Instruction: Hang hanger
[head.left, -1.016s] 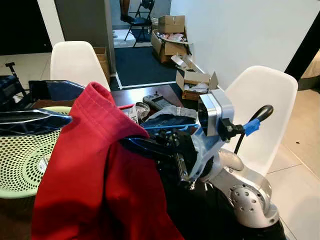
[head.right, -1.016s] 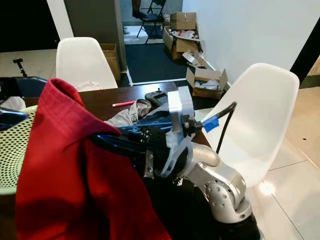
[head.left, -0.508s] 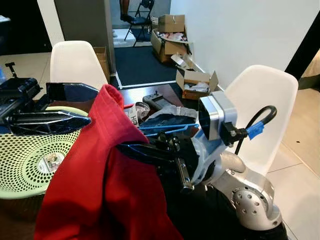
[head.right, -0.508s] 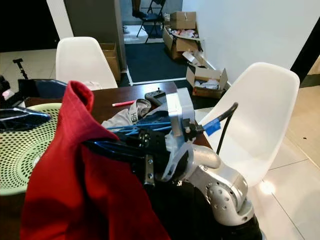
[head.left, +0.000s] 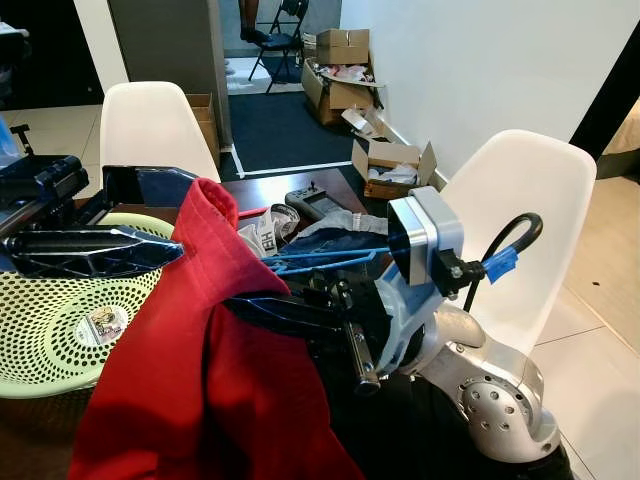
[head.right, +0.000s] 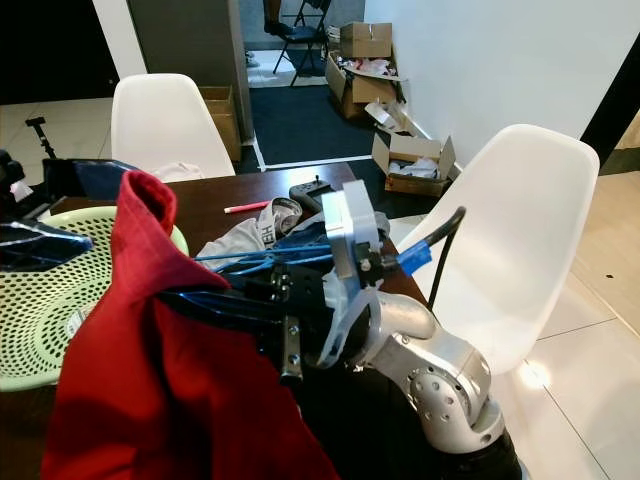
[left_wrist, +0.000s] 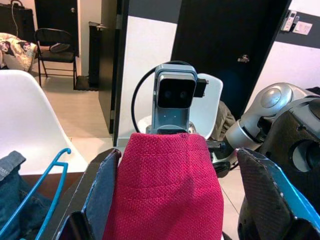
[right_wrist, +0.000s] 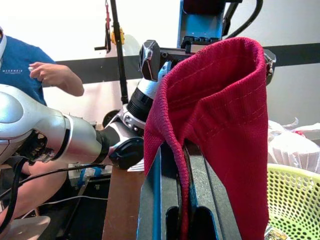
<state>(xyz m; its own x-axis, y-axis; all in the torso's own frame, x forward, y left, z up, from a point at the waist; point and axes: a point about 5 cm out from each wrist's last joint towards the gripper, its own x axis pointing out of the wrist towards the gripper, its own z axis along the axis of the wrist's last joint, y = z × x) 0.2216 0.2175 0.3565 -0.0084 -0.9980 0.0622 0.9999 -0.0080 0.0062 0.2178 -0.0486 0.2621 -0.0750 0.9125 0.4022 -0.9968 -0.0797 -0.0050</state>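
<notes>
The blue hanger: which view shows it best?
The left eye view: the blue hanger runs nearly whole across the table beside the right hand, over the jeans. The right eye view shows it thinner; the left wrist view catches just one shoulder end.

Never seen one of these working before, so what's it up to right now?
Right gripper shut on red garment, held up over the table. Left gripper open around its top fold. Blue hanger lying on the clothes pile, not yet picked up.

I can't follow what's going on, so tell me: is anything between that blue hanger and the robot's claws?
Yes. The red garment is draped over the right gripper, its jaws shut on the cloth, while the blue hanger lies beyond on the table among the clothes. The left gripper straddles the same cloth, jaws open.
</notes>
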